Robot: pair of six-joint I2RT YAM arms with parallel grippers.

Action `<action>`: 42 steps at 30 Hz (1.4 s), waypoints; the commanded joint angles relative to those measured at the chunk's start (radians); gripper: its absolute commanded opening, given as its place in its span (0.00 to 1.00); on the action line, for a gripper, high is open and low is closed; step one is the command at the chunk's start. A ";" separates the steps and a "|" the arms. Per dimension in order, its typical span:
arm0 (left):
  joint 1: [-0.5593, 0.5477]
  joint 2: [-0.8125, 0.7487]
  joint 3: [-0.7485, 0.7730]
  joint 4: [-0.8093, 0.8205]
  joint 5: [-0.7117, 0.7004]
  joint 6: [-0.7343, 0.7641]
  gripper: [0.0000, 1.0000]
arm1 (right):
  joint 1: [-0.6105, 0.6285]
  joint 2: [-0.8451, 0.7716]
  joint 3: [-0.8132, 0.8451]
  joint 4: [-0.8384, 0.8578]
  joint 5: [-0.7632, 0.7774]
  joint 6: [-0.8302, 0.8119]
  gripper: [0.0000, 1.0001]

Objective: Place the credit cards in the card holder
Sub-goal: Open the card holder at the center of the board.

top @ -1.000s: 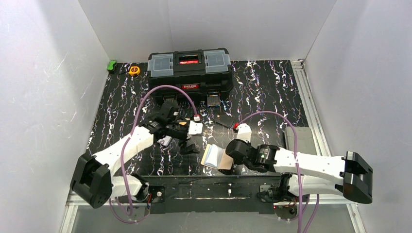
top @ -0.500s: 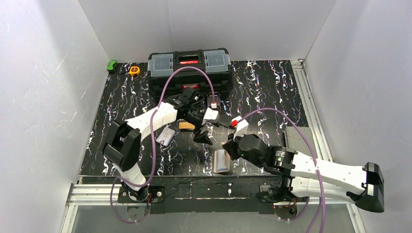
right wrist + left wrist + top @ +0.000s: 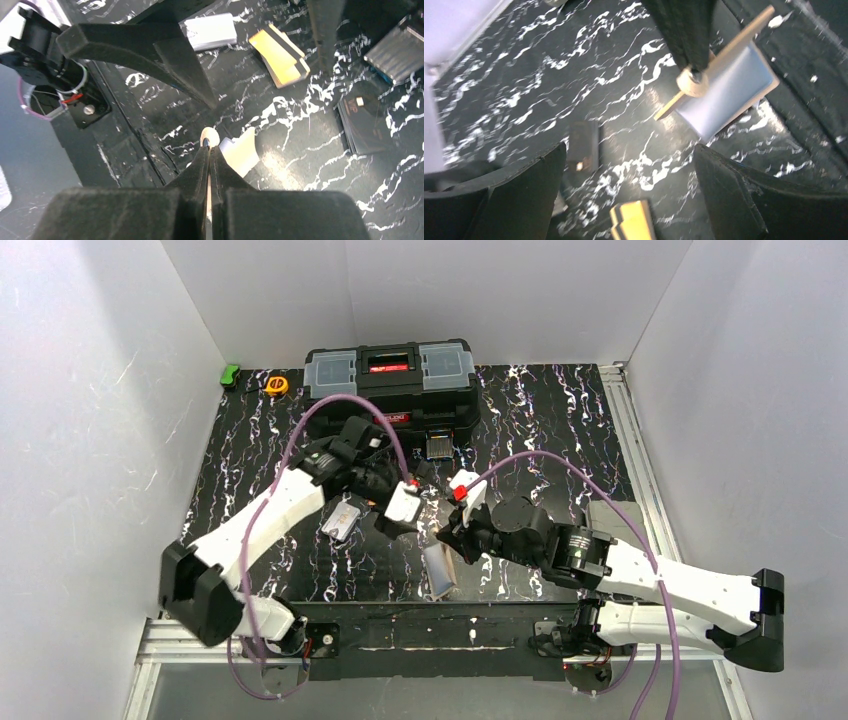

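The card holder (image 3: 440,570) is beige with bluish-grey plastic pockets and stands tilted near the table's front edge. My right gripper (image 3: 452,538) is shut on its flap by the snap tab (image 3: 210,136); its beige wall (image 3: 240,152) shows beside the fingers. It also shows in the left wrist view (image 3: 729,85). My left gripper (image 3: 395,518) is open and empty, hovering over a stack of orange credit cards (image 3: 634,220) with a dark stripe. The stack also shows in the right wrist view (image 3: 280,60). A silver-grey card (image 3: 343,520) lies to the left.
A black toolbox (image 3: 390,380) stands at the back, with a metal latch piece (image 3: 438,447) in front of it. A dark card (image 3: 365,120) lies near the stack. A yellow tape measure (image 3: 277,385) and a green object (image 3: 231,374) sit back left. A grey pad (image 3: 615,525) lies right.
My left gripper swung out toward the toolbox, then came back over the orange cards. My right gripper has moved left toward the centre with the holder, which now stands more on edge.
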 commanded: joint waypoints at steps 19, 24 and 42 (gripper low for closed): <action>-0.023 -0.289 -0.106 -0.029 0.008 0.058 0.79 | 0.002 0.059 0.219 -0.011 -0.213 -0.114 0.01; -0.049 -0.288 -0.092 -0.161 0.021 0.101 0.65 | 0.002 0.076 0.243 -0.012 -0.245 -0.138 0.01; -0.073 -0.313 -0.093 -0.113 0.001 -0.054 0.00 | 0.002 0.108 0.253 0.055 -0.230 -0.149 0.01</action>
